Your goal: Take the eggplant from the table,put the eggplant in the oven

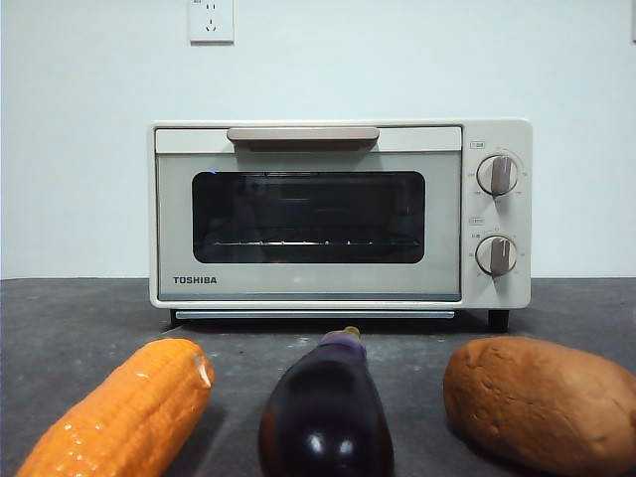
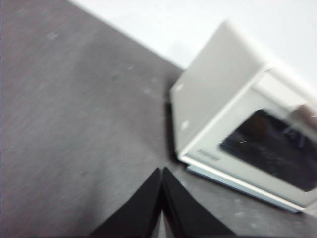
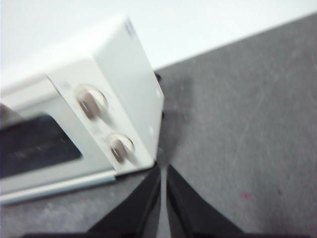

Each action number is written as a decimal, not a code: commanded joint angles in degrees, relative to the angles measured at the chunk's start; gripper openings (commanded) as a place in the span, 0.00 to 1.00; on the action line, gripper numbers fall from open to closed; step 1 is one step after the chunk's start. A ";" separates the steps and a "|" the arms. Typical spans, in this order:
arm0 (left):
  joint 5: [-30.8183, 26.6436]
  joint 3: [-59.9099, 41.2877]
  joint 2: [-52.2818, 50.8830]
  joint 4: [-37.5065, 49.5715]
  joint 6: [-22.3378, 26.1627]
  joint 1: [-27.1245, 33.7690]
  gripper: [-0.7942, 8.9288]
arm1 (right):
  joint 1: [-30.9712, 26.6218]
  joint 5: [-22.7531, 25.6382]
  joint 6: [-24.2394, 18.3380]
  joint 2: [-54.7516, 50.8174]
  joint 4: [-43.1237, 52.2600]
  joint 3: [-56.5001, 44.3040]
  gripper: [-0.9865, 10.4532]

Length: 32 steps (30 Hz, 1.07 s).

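The glossy dark purple eggplant (image 1: 326, 412) lies on the dark grey table (image 1: 79, 318) at the front centre, stem end toward the oven. The cream-white Toshiba oven (image 1: 338, 214) stands behind it with its glass door closed. The oven's side and door also show in the left wrist view (image 2: 233, 114) and the right wrist view (image 3: 84, 119). My left gripper (image 2: 162, 171) hangs shut above bare table off one side of the oven. Off the knob side, my right gripper (image 3: 163, 167) is also shut on nothing. Neither arm shows in the front view.
An orange corn cob (image 1: 124, 412) lies left of the eggplant and a brown potato-like lump (image 1: 542, 402) lies to its right. Two grey knobs (image 1: 497, 214) sit on the oven's right panel. A white wall with a socket (image 1: 211, 20) stands behind.
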 commanded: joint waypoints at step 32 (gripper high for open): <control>14.60 36.15 37.35 -14.56 12.46 -3.43 0.09 | 0.00 -22.77 -7.06 33.53 -32.39 41.75 0.39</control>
